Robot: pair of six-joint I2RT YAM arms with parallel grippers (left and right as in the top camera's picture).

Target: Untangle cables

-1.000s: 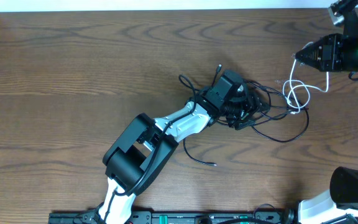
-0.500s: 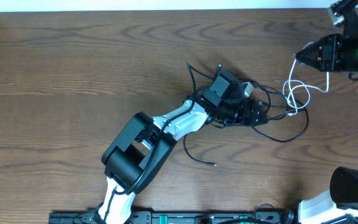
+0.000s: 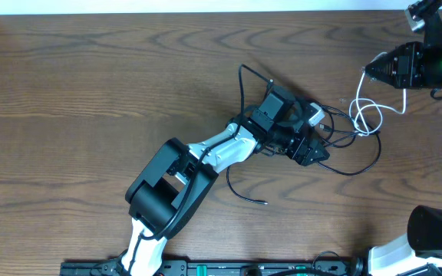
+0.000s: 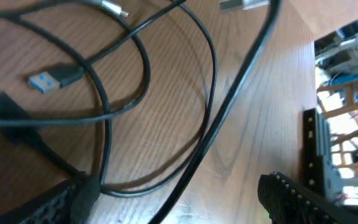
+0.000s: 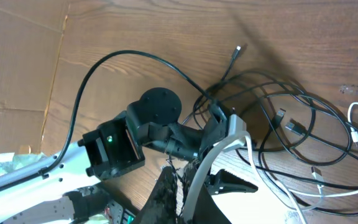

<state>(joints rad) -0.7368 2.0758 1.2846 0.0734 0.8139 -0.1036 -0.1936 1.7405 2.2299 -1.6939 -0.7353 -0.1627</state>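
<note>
Cables lie right of centre in the overhead view. The black cable (image 3: 353,173) is a loose tangle on the wooden table (image 3: 90,92), with a free tail curling toward the lower middle. The white cable (image 3: 368,116) is just to the right of the tangle, in a few small loops that overlap its right edge.

The left gripper (image 3: 311,150) sits low in the middle of the black tangle. In the left wrist view its fingers (image 4: 300,193) are apart at the bottom corners, and a black strand runs diagonally through the gap without being pinched. A USB plug with a blue insert (image 4: 45,79) lies flat on the wood at the left of that view.

The right gripper (image 3: 365,70) is in the upper right of the overhead view, raised, with the white cable hanging from its tip down to the loops. In the right wrist view the pale cord comes up from between its closed fingers (image 5: 166,193). Cardboard (image 5: 17,56) shows beyond the table edge at the upper left of that view.
</note>
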